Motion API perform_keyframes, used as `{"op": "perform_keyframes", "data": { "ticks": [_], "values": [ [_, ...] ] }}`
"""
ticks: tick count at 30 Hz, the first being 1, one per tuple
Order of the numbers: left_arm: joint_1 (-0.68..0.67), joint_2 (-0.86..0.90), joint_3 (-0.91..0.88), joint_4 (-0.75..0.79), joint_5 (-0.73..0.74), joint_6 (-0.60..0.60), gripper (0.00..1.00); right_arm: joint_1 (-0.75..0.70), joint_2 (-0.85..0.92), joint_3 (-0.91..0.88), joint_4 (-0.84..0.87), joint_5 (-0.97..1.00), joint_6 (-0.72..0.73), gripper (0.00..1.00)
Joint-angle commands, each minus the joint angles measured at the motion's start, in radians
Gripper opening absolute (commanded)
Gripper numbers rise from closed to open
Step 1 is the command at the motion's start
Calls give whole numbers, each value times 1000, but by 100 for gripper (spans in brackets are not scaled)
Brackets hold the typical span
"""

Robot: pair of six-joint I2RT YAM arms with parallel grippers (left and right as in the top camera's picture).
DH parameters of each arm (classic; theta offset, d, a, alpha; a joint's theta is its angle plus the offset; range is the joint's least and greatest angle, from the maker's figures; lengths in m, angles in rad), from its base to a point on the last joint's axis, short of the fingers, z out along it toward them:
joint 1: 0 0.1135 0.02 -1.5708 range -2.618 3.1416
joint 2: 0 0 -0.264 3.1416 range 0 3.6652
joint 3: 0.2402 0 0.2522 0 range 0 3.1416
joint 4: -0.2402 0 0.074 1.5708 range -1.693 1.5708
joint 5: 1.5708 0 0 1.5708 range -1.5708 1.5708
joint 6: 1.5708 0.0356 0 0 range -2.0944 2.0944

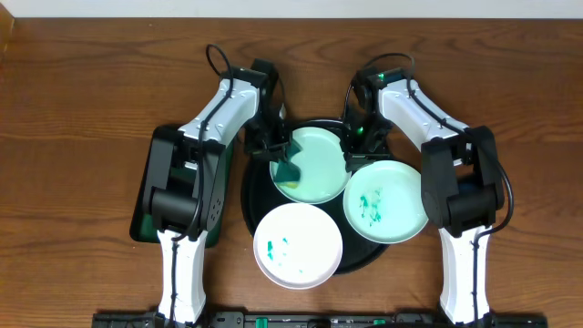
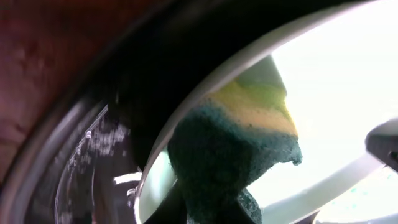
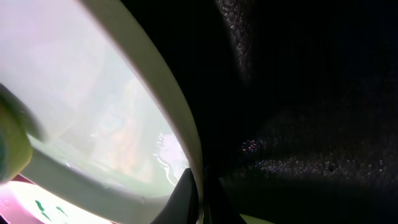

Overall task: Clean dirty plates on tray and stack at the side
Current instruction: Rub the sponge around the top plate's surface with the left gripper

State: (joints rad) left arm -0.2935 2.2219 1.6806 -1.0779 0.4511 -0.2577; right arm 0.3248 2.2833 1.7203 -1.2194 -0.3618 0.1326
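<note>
From above, the overhead camera looks straight down on the whole table (image 1: 82, 82). Both wrist cameras sit very close and low at opposite rims of the far plate (image 1: 319, 169), which all three views share.

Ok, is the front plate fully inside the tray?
No, partly out: the front plate juts past the near rim of the tray, above the wooden table.

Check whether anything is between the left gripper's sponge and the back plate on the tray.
Nothing visible. The left gripper holds the sponge over the left edge of the back plate, seemingly touching it. The right gripper pinches that plate's right rim, clear of the sponge.
</note>
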Motion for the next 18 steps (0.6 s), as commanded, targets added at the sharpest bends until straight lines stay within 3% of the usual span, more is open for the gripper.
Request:
{"op": "perform_keyframes", "data": {
  "ticks": [1,9,18],
  "values": [
    [16,26,-11,-51,-26,3,8,-3,32,-23,-19,126,-29,1],
    [29,26,-11,-153,-46,5,8,-3,32,-23,-12,126,-29,1],
    [27,26,-11,-124,95,67,7,-2,32,-23,-6,125,-28,1]
  ]
}}
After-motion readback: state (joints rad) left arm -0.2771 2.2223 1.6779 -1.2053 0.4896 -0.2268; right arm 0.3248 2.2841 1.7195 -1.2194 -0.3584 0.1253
